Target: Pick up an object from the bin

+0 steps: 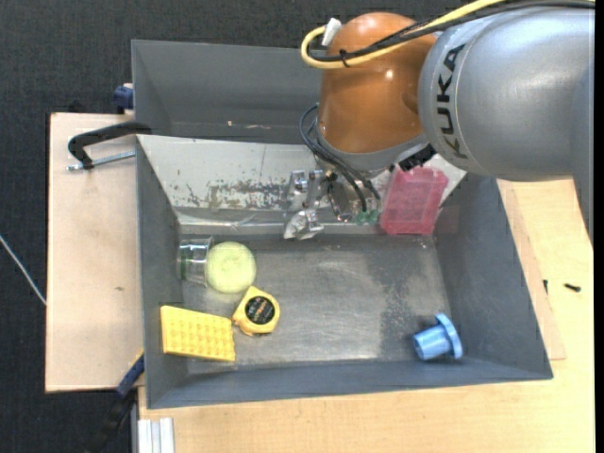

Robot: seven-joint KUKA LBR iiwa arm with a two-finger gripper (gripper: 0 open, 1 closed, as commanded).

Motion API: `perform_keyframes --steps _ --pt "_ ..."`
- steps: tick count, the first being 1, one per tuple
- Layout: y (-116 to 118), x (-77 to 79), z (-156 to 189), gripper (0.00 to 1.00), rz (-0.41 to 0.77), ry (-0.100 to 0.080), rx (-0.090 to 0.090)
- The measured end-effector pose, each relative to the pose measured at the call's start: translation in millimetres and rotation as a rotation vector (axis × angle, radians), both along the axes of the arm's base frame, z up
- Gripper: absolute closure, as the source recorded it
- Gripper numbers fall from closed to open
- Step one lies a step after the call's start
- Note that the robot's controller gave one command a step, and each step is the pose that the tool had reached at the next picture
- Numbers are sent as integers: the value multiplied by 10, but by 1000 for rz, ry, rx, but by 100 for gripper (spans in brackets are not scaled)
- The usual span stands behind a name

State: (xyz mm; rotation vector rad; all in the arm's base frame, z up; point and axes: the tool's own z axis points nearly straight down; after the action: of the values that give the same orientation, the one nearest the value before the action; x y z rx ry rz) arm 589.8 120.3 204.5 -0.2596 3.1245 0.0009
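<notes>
Grey metal bin (340, 291) seen from above. The arm's metal pincer (316, 206) hung low at the middle of the bin's far wall; whether it was wide or narrow could not be told. Just beside it, toward the far right corner, a pink rectangular block (412, 201) leaned propped on the wall, probably the handiest pick. Well apart lay a pale green ball (229, 265) touching a clear jar (192, 258), a round yellow tape measure (256, 311), a yellow studded plate (196, 333) and a blue plastic cap (437, 338); none stood in the way.
</notes>
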Motion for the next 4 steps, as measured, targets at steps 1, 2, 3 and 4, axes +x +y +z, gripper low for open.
perform_keyframes --steps 1,2,3,4 --pt "67 69 -81 100 320 -2 0" --pt "371 63 -159 100 250 -1 0" --pt "782 -48 -466 0 388 3 -1" --pt "829 -66 -515 0 403 4 0"
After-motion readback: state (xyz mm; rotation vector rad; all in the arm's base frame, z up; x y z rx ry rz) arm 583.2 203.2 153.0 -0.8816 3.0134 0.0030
